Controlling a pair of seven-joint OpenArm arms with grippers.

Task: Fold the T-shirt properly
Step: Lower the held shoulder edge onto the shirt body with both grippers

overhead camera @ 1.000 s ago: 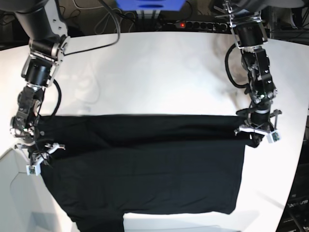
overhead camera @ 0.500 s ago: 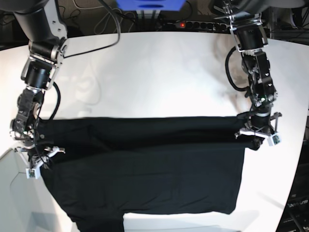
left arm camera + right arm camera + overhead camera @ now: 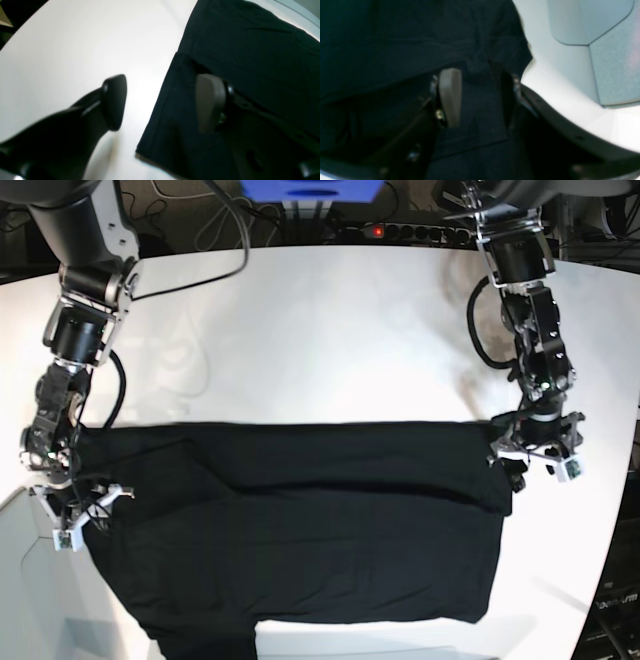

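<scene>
1. One T-shirt [image 3: 300, 520] lies partly folded on the white table [image 3: 320, 330], a wide black sheet reaching from one arm to the other, with its far edge running straight across between the two grippers.
2. Two arms stand over the T-shirt, one at each end of that far edge.
3. The base view shows the whole cloth and both arms at once (the wrist cameras show only a corner each).
4. The left wrist view shows what the base view cannot: the left gripper [image 3: 160, 102] has its jaws apart, one finger [image 3: 115, 100] over bare table just beside the T-shirt's edge, the other over the cloth itself. Nothing is pinched between them.
5. The right wrist view is nearly filled with black cloth; the right gripper [image 3: 480, 97] also has its jaws spread, and a rumpled bit of the T-shirt lies in the gap, not squeezed. A pale grey pad [image 3: 450, 97] shows on one side.
6. In the base view the right gripper [image 3: 75, 515] sits at the T-shirt's corner near the table's rim.
7. A power strip [image 3: 400, 230] with a red light lies beyond the table's far edge.
</scene>
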